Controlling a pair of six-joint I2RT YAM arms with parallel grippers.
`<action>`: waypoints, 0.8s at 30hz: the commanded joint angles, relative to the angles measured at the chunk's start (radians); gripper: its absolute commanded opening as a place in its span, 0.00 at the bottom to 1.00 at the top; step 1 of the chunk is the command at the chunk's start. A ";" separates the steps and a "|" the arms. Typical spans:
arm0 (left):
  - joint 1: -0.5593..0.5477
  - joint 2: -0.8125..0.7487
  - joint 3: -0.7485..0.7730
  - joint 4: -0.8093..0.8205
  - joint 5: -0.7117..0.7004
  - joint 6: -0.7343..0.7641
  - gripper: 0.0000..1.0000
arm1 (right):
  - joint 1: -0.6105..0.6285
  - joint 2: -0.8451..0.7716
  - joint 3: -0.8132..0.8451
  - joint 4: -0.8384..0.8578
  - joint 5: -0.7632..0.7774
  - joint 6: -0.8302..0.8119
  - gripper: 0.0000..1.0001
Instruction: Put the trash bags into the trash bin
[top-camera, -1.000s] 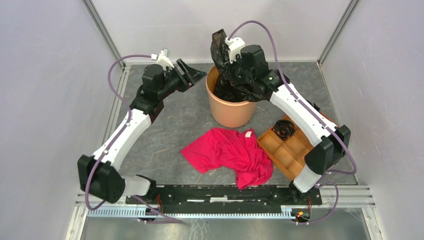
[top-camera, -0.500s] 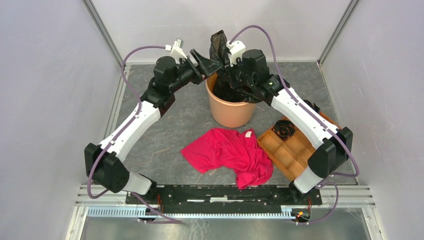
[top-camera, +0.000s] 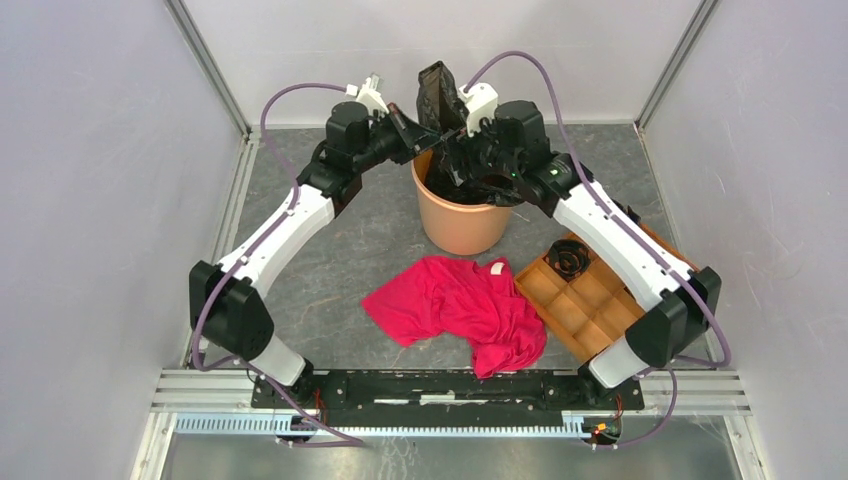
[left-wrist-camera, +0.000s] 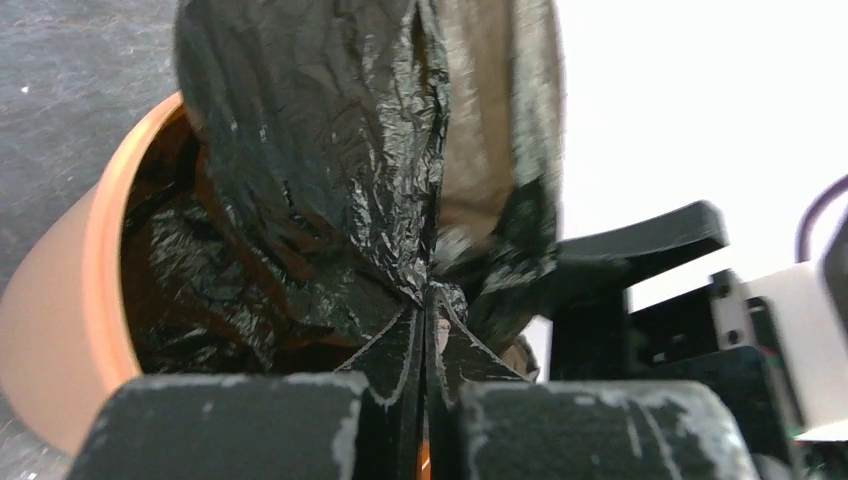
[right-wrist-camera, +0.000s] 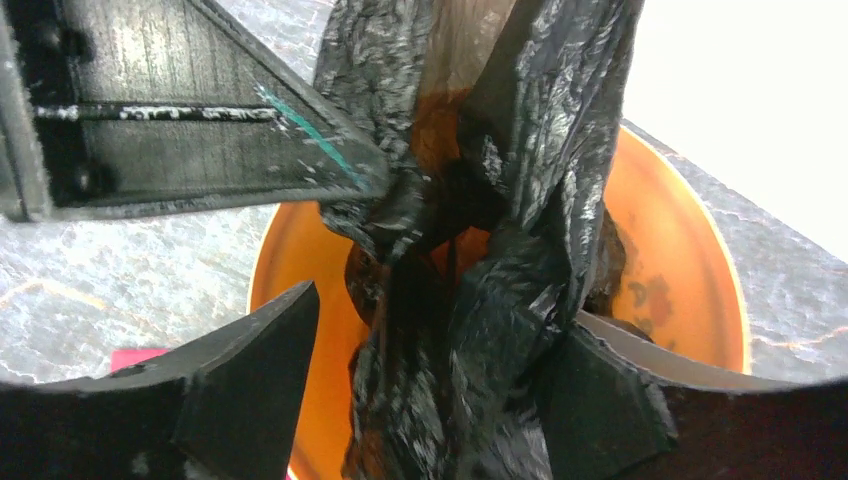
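Note:
The black trash bag (top-camera: 437, 92) stands bunched above the pale-orange trash bin (top-camera: 462, 228), its lower part hanging inside the bin. My left gripper (top-camera: 424, 120) reaches in from the left and is shut on a fold of the film. In the left wrist view the jaws (left-wrist-camera: 432, 293) pinch the bag (left-wrist-camera: 320, 150) over the bin's rim (left-wrist-camera: 70, 290). My right gripper (top-camera: 458, 150) stands open over the bin. In the right wrist view the bag (right-wrist-camera: 500, 200) hangs loose between its spread fingers (right-wrist-camera: 250, 350), with the bin (right-wrist-camera: 690, 260) below.
A red cloth (top-camera: 460, 305) lies in front of the bin. A brown compartment tray (top-camera: 590, 305) holding a dark round item (top-camera: 570, 258) sits at the right. Grey walls and metal posts close in the back and sides.
My left gripper swung right to the raised bag and shut on it. The right gripper, shut on the bag before, has opened and let go.

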 joint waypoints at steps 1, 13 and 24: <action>0.036 -0.104 -0.071 0.007 0.083 0.132 0.02 | -0.023 -0.127 0.008 -0.049 0.018 -0.025 0.88; 0.044 -0.221 -0.219 0.131 0.212 0.167 0.02 | -0.049 -0.203 -0.034 0.051 0.112 -0.127 0.98; 0.053 -0.319 -0.240 -0.028 0.183 0.251 0.02 | -0.110 -0.113 -0.010 0.118 0.250 -0.169 0.67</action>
